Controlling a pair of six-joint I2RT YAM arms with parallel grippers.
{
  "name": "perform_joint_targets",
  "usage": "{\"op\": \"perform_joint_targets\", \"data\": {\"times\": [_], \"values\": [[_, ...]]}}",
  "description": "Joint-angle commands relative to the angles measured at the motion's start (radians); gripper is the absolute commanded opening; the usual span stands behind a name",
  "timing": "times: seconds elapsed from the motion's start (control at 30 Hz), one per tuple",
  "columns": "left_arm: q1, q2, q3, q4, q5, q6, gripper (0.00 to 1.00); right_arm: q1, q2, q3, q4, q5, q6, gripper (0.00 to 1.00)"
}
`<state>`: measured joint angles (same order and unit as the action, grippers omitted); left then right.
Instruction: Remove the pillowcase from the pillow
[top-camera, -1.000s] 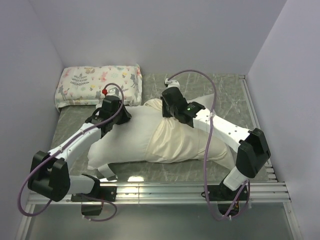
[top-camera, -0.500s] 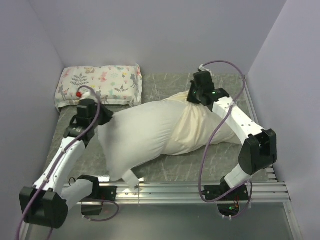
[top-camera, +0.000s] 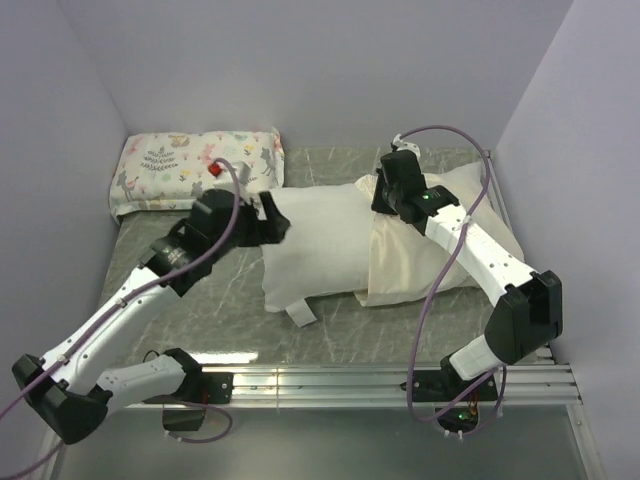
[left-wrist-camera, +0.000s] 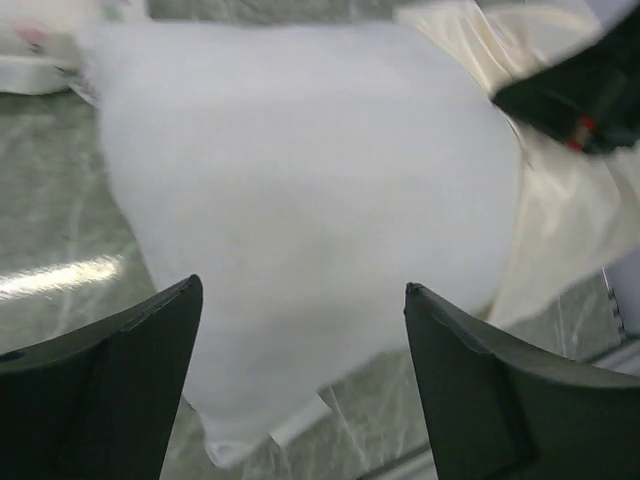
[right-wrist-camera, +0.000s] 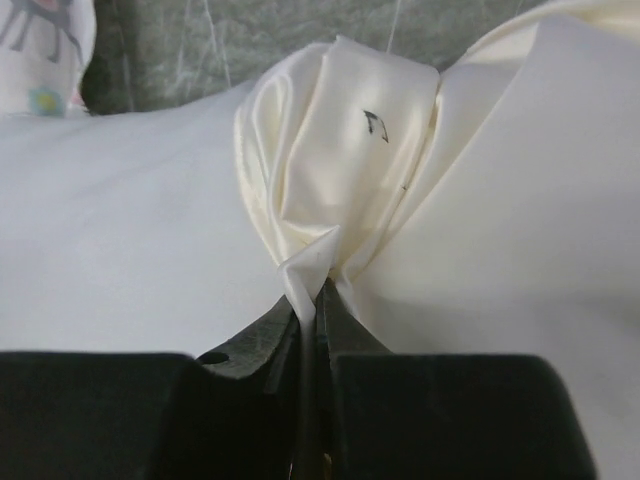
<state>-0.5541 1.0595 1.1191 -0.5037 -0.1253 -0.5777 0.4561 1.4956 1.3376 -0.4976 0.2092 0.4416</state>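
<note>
The white pillow (top-camera: 315, 245) lies across the middle of the table, its right half still inside the cream pillowcase (top-camera: 425, 265). My left gripper (top-camera: 272, 215) hovers open over the pillow's bare left end; in the left wrist view its gripper (left-wrist-camera: 302, 285) frames the pillow (left-wrist-camera: 300, 170) with nothing between the fingers, and the pillowcase (left-wrist-camera: 570, 220) shows at the right. My right gripper (top-camera: 385, 205) is at the pillowcase's bunched mouth on the far side. In the right wrist view that gripper (right-wrist-camera: 320, 290) is shut on a fold of the pillowcase (right-wrist-camera: 340, 170), beside the pillow (right-wrist-camera: 120, 240).
A small floral-print pillow (top-camera: 195, 165) lies against the back-left corner. Walls close in the table at the back and both sides. A metal rail (top-camera: 400, 375) runs along the near edge. A white tag (top-camera: 300, 312) sticks out from the pillow's near corner.
My left gripper has let go of the pillow, opened and swung right over its left end. The pillow has settled further right on the table. My right gripper keeps its pinch on the pillowcase.
</note>
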Motion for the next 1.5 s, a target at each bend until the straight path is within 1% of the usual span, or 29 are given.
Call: {"op": "perform_joint_targets", "data": {"times": [0.0, 0.03, 0.1, 0.13, 0.2, 0.23, 0.27, 0.3, 0.33, 0.43, 0.47, 0.5, 0.53, 0.57, 0.63, 0.7, 0.8, 0.87, 0.97, 1.0, 1.07, 1.1, 1.17, 1.2, 1.27, 1.3, 1.4, 1.47], "values": [[-0.18, -0.003, -0.013, -0.061, -0.206, -0.045, 0.88, 0.012, 0.009, -0.012, 0.033, 0.012, 0.002, 0.13], [-0.255, 0.034, -0.025, -0.05, -0.229, -0.056, 0.89, 0.018, 0.011, -0.006, 0.03, 0.019, 0.0, 0.14], [-0.306, 0.083, -0.056, 0.005, -0.258, -0.068, 0.98, 0.026, 0.011, 0.0, 0.024, 0.021, 0.003, 0.14], [-0.343, 0.133, -0.062, 0.036, -0.276, -0.068, 0.99, 0.027, 0.008, 0.003, 0.019, 0.016, 0.0, 0.16], [-0.371, 0.184, -0.068, 0.085, -0.303, -0.056, 0.99, 0.027, 0.0, 0.002, 0.016, 0.015, -0.007, 0.21], [-0.383, 0.236, -0.07, 0.14, -0.321, -0.048, 0.99, 0.029, -0.003, 0.0, 0.01, 0.013, -0.01, 0.27], [-0.385, 0.264, -0.07, 0.157, -0.326, -0.033, 0.99, 0.029, -0.009, -0.002, -0.001, 0.003, -0.023, 0.32], [-0.388, 0.33, -0.058, 0.168, -0.332, -0.031, 0.99, 0.03, -0.018, -0.009, -0.001, -0.004, -0.029, 0.37], [-0.395, 0.365, -0.047, 0.153, -0.364, -0.034, 0.99, 0.036, -0.029, -0.027, -0.001, -0.005, -0.032, 0.47], [-0.421, 0.473, -0.015, 0.131, -0.421, -0.045, 0.99, 0.058, -0.103, -0.084, 0.001, 0.016, -0.041, 0.64], [-0.422, 0.493, -0.007, 0.108, -0.433, -0.059, 0.97, 0.062, -0.151, -0.101, 0.001, 0.033, -0.037, 0.66], [-0.422, 0.508, 0.005, 0.1, -0.444, -0.068, 0.89, 0.067, -0.181, -0.121, 0.002, 0.038, -0.034, 0.68], [-0.422, 0.531, 0.011, 0.087, -0.457, -0.08, 0.5, 0.076, -0.213, -0.17, 0.005, 0.041, -0.032, 0.71], [-0.42, 0.536, 0.016, 0.07, -0.476, -0.102, 0.3, 0.087, -0.278, -0.195, 0.01, 0.053, -0.02, 0.72], [-0.42, 0.534, 0.033, 0.045, -0.49, -0.117, 0.0, 0.098, -0.346, -0.277, 0.013, 0.074, -0.011, 0.75], [-0.42, 0.525, 0.063, -0.001, -0.511, -0.132, 0.0, 0.105, -0.452, -0.331, 0.002, 0.096, 0.009, 0.75], [-0.42, 0.453, 0.103, -0.042, -0.527, -0.136, 0.0, 0.105, -0.609, -0.455, 0.008, 0.116, 0.025, 0.78], [-0.42, 0.421, 0.14, -0.071, -0.534, -0.133, 0.0, 0.105, -0.684, -0.475, -0.01, 0.133, 0.016, 0.8], [-0.42, 0.358, 0.244, -0.127, -0.545, -0.11, 0.0, 0.105, -0.719, -0.463, -0.065, 0.104, -0.004, 0.8], [-0.42, 0.332, 0.308, -0.137, -0.547, -0.102, 0.0, 0.11, -0.727, -0.462, -0.071, 0.095, -0.012, 0.8], [-0.422, 0.31, 0.381, -0.168, -0.553, -0.07, 0.0, 0.11, -0.751, -0.456, -0.088, 0.07, -0.029, 0.8], [-0.423, 0.303, 0.463, -0.182, -0.556, -0.064, 0.0, 0.11, -0.758, -0.44, -0.097, 0.059, -0.035, 0.8], [-0.441, 0.298, 0.549, -0.235, -0.579, -0.045, 0.0, 0.11, -0.762, -0.413, -0.131, 0.033, -0.061, 0.8], [-0.451, 0.298, 0.63, -0.252, -0.591, -0.042, 0.0, 0.112, -0.759, -0.372, -0.146, 0.032, -0.064, 0.8], [-0.486, 0.293, 0.691, -0.282, -0.622, -0.036, 0.0, 0.124, -0.755, -0.321, -0.192, 0.024, -0.079, 0.8], [-0.5, 0.289, 0.734, -0.294, -0.629, -0.037, 0.0, 0.131, -0.756, -0.269, -0.208, 0.028, -0.083, 0.84], [-0.509, 0.263, 0.762, -0.306, -0.637, -0.048, 0.0, 0.161, -0.759, -0.194, -0.257, 0.018, -0.102, 0.86], [-0.509, 0.251, 0.754, -0.295, -0.637, -0.045, 0.0, 0.191, -0.744, -0.183, -0.28, -0.001, -0.13, 0.87]]}}
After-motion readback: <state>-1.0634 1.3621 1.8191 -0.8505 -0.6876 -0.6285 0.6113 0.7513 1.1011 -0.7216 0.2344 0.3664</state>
